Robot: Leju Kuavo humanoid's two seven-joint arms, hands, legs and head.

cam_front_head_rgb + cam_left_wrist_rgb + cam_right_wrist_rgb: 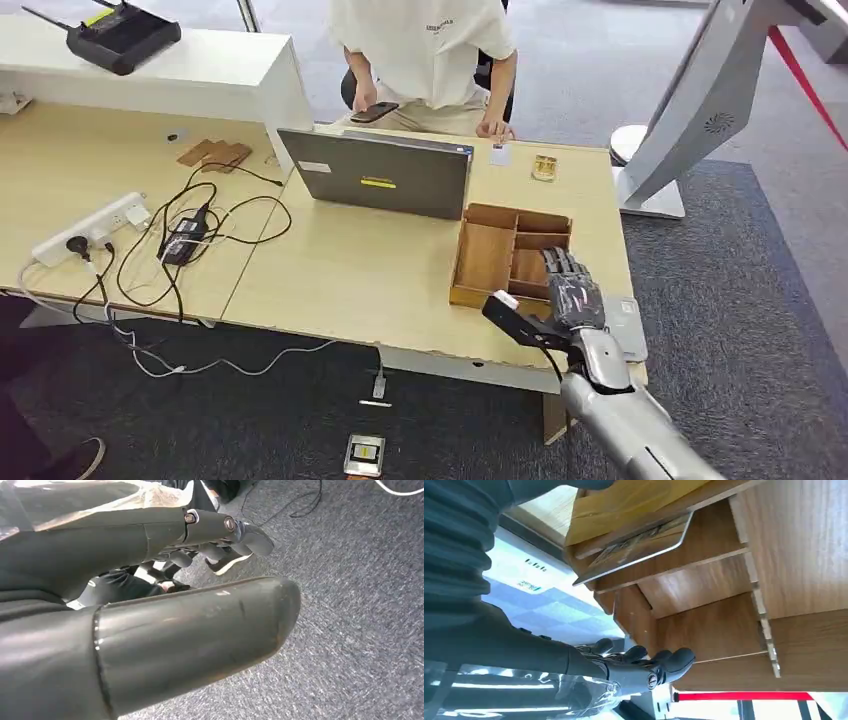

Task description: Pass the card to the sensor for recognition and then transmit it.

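We see our right hand (572, 295) at five o'clock, fingers (674, 659) apart, holding nothing, over the brown wooden divided tray (487, 256) on the pale wooden counter (340, 270). The gold-patterned card (636, 547) leans in a tray compartment. Our left hand (150, 630) hangs above grey carpet (360, 605), fingers loosely apart.

Right hand (573, 292) over wooden tray (487, 256) — fingers (556, 264) spread

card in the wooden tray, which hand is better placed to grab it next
Right. The right hand hovers over the wooden tray, fingers apart, and the card leans in a compartment just beyond it. The left hand hangs down by the carpet floor.
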